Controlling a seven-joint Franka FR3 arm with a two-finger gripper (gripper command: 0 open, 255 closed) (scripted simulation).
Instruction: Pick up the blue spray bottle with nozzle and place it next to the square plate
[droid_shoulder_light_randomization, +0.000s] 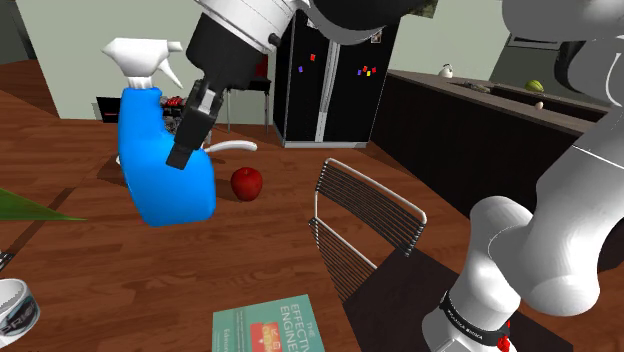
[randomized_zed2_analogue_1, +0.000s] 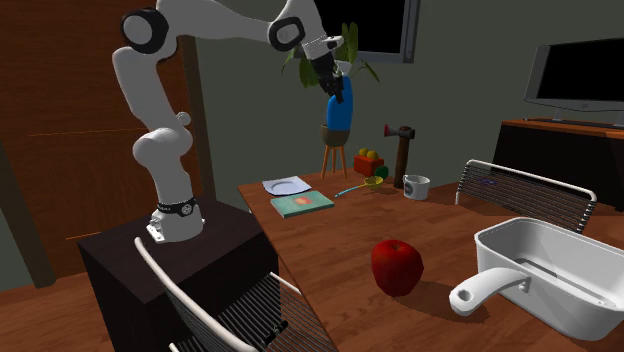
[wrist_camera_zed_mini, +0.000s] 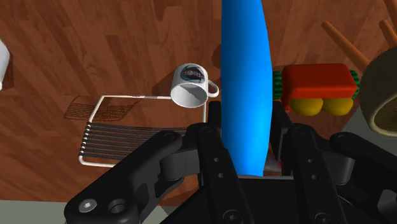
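The blue spray bottle (droid_shoulder_light_randomization: 165, 165) with its white nozzle (droid_shoulder_light_randomization: 140, 55) hangs in the air above the wooden table, clasped at its side by my black gripper (droid_shoulder_light_randomization: 188, 132), which is shut on it. The second exterior view has the bottle (randomized_zed2_analogue_1: 342, 105) high over the table's far end, under the gripper (randomized_zed2_analogue_1: 328, 72). Below it and nearer the stand lies the white square plate (randomized_zed2_analogue_1: 287, 186). Seen from the wrist, the blue body (wrist_camera_zed_mini: 245, 76) runs up between my two fingers (wrist_camera_zed_mini: 213, 137).
On the table are a teal book (randomized_zed2_analogue_1: 302, 204) beside the plate, a red apple (randomized_zed2_analogue_1: 397, 266), a white pan (randomized_zed2_analogue_1: 560, 275), a mug (randomized_zed2_analogue_1: 415, 186), a green spoon (randomized_zed2_analogue_1: 365, 185), a hammer (randomized_zed2_analogue_1: 403, 150) and a red toy (randomized_zed2_analogue_1: 368, 160). A wire chair (droid_shoulder_light_randomization: 365, 220) stands near the stand.
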